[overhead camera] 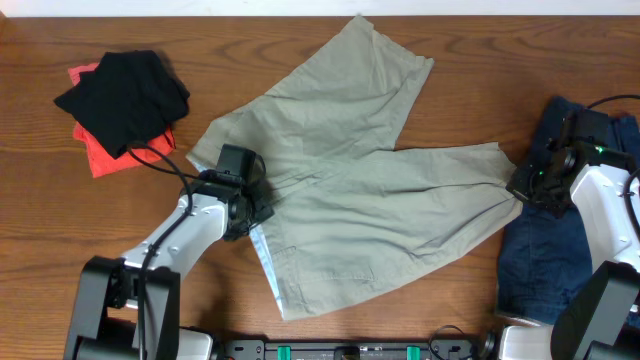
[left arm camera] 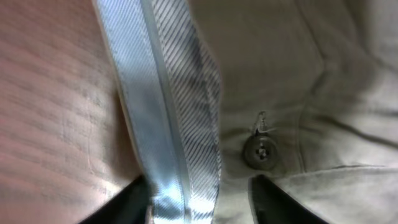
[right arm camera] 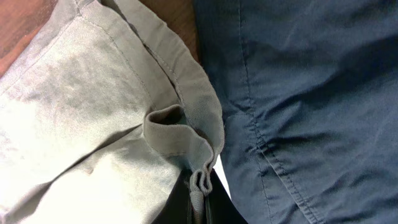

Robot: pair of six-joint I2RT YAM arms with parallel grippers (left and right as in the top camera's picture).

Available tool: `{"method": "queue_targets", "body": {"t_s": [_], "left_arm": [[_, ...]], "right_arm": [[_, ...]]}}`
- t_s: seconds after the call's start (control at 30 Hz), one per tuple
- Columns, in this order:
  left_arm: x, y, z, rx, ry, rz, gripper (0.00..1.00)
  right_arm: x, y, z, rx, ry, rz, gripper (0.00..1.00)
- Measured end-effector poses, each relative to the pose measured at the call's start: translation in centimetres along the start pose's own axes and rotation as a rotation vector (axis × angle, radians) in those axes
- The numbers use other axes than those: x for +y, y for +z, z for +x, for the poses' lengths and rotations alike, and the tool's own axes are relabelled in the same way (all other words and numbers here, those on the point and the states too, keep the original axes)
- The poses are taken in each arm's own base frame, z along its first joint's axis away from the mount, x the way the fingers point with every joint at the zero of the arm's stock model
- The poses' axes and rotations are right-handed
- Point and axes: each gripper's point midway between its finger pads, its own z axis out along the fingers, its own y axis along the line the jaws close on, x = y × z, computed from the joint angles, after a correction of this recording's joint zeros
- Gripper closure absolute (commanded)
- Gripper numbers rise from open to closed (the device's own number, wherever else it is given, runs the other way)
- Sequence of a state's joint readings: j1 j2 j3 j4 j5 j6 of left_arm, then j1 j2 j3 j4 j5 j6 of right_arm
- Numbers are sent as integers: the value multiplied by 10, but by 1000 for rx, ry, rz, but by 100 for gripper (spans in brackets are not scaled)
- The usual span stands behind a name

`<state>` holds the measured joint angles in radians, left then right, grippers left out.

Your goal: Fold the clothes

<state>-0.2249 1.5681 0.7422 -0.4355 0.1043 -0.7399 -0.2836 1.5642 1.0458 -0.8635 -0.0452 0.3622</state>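
Counter (overhead camera: 250,40): a brown wood-grain surface, with the grain running side to side in the overhead view. Visible wood lies to the outer side of the left jaws and ahead of them, up to the far edge. More shows ahead of the right jaws.

In the left wrist view, the counter (left arm camera: 50,93) fills the area to the left of the jaws. It is reddish-brown and blurred.

In the right wrist view, the counter (right arm camera: 18,25) appears as a dark brown wedge ahead of the jaws and to their left.

White strip (overhead camera: 500,6): runs along the counter's far edge, well ahead of both jaws.

Black rail (overhead camera: 350,350): sits at the near edge, behind and between both jaws. It carries green fittings (overhead camera: 283,352).
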Motion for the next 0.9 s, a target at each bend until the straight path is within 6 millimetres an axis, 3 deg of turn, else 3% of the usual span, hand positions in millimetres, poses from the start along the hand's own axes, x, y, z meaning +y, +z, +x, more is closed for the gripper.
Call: {"method": "queue_targets", "body": {"t_s": [0.03, 0.07, 0.2, 0.33, 0.5, 0.53, 0.57, 0.6, 0.63, 0.67, 0.77, 0.9], "left_arm": [[-2, 1, -4, -13, 4, 7, 87], [-7, 3, -10, -33, 7, 23, 94], [-27, 9, -37, -121, 46, 106, 94], [-31, 8, -64, -189, 83, 137, 94], [-40, -20, -119, -296, 78, 172, 94], [-41, -26, -128, -312, 73, 177, 90], [-41, -33, -136, -323, 69, 176, 72], [-39, -37, -141, -322, 67, 169, 40], [-37, -41, -143, -317, 61, 162, 16], [-34, -41, -142, -300, 58, 150, 2], [-14, -34, -112, -158, 57, 82, 2], [25, -31, -45, 119, 33, -67, 2]], "right_arm": [[0, 0, 1, 3, 0, 2, 99], [-1, 0, 2, 7, 0, 3, 99], [-2, 0, 6, 23, 0, 8, 99], [1, 0, 12, 42, -13, 10, 99], [21, 2, 22, 55, -31, -2, 99], [26, 2, 24, 52, -38, -6, 99], [31, 3, 25, 48, -43, -12, 99], [37, 3, 25, 39, -52, -20, 98], [44, 3, 24, 24, -61, -29, 98], [49, 4, 22, 9, -68, -40, 98], [60, 3, 19, -20, -85, -60, 98], [60, 3, 14, -44, -78, -52, 99]]}}
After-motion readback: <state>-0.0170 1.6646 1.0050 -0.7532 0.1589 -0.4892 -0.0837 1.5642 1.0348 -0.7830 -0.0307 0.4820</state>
